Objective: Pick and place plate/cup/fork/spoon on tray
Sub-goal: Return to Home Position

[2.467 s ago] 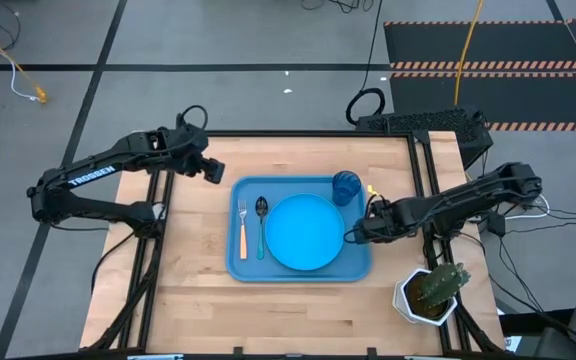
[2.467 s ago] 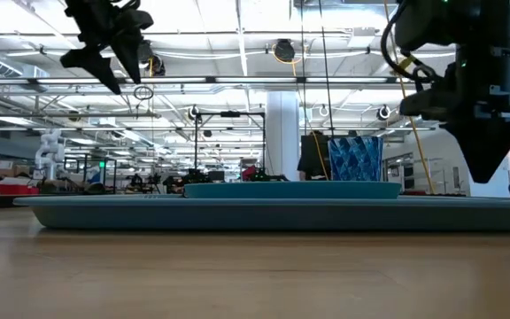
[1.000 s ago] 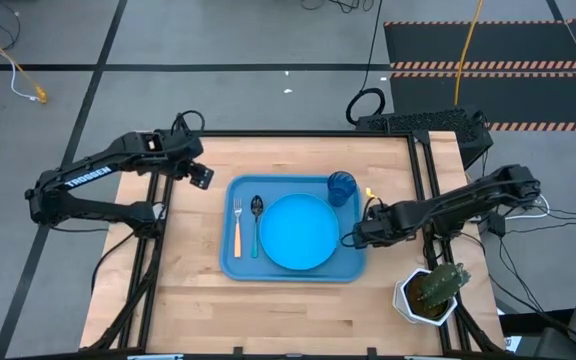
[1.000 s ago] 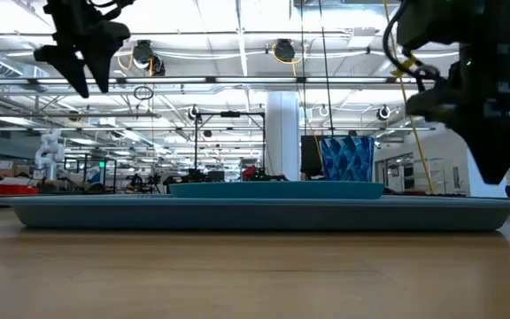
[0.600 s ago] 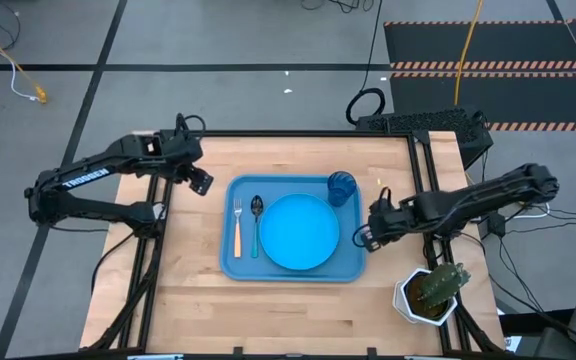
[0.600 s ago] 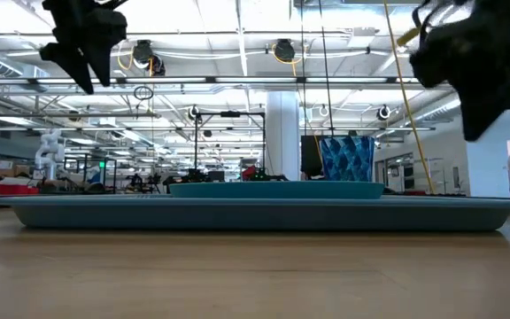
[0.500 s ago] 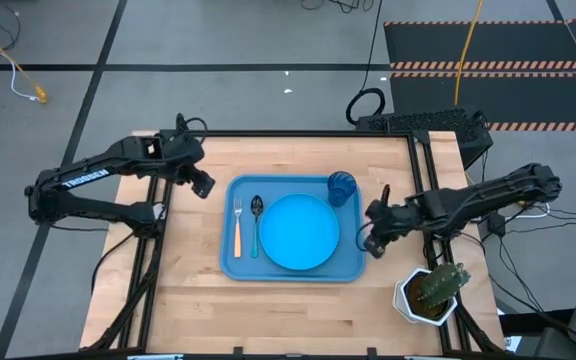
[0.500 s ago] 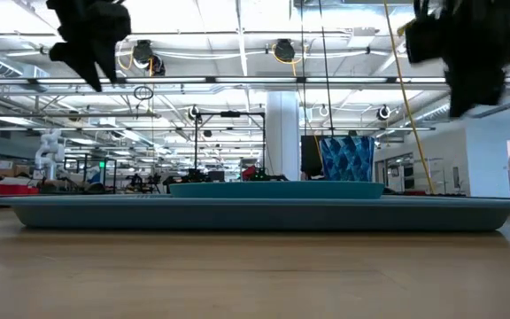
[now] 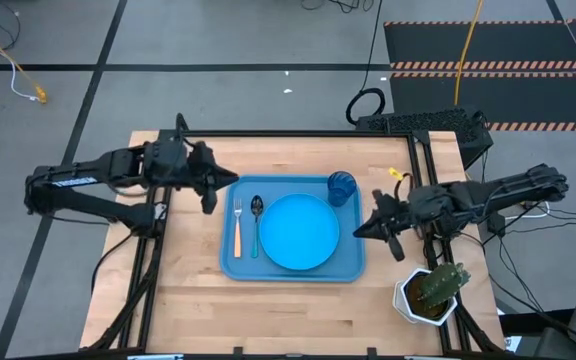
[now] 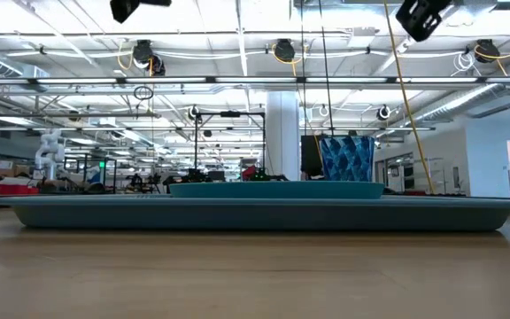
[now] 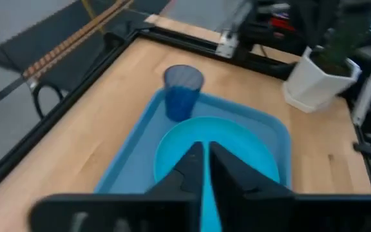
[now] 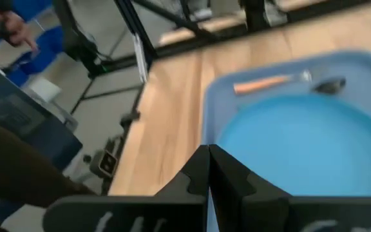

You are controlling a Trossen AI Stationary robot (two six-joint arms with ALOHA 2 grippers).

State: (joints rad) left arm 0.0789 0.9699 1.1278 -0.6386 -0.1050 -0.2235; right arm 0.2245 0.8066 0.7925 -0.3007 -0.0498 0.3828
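Note:
The blue tray (image 9: 230, 262) lies in the middle of the table. On it rest the round plate (image 9: 302, 231), the dark blue cup (image 9: 342, 187) upright in the far right corner, and, left of the plate, the fork (image 9: 237, 228) and spoon (image 9: 257, 215). My left gripper (image 9: 230, 181) hangs shut in the air at the tray's far left corner, pointing across the tray toward the cup (image 11: 183, 90). My right gripper (image 9: 357, 230) hangs shut at the tray's right rim and points over the plate (image 12: 301, 142) toward the fork (image 12: 269, 82).
A white pot with a cactus (image 9: 431, 292) stands at the near right corner, close in front of my right arm. Bare wood lies along the near edge and left of the tray. A person's hand (image 12: 5, 24) shows beyond the table's left side.
Both grippers have risen well above the table and tipped up from pointing down to nearly level. The left one has swung toward the tray's far left corner; the right one has rolled about its own line at the tray's right rim. The tray and everything on it have shifted slightly left.

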